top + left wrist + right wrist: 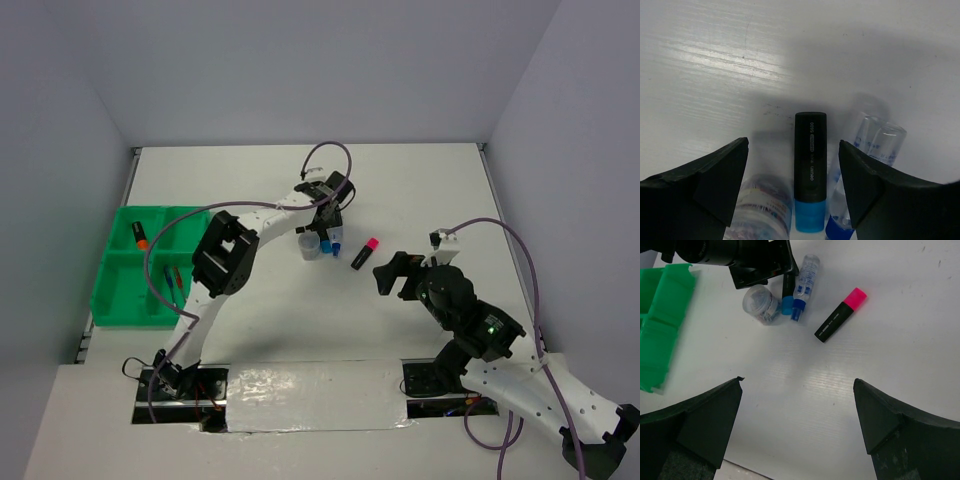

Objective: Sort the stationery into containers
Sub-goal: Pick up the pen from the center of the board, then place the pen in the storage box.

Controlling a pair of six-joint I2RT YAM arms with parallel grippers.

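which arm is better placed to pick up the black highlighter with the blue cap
Left. The left end effector hangs open over the black plastic highlighter with the blue cap, jaws straddling it. The right end effector is farther away, nearer the pink-capped black highlighter.

Two white-and-black arms, cabled in dull purple.
The left arm [262, 213] and right arm [540, 385] have white links and black joints; a purple cable [330, 147] loops over each, a green light [490, 325] seemingly glows on the right, and the end effector fingers [715, 180] are matte black wedges.
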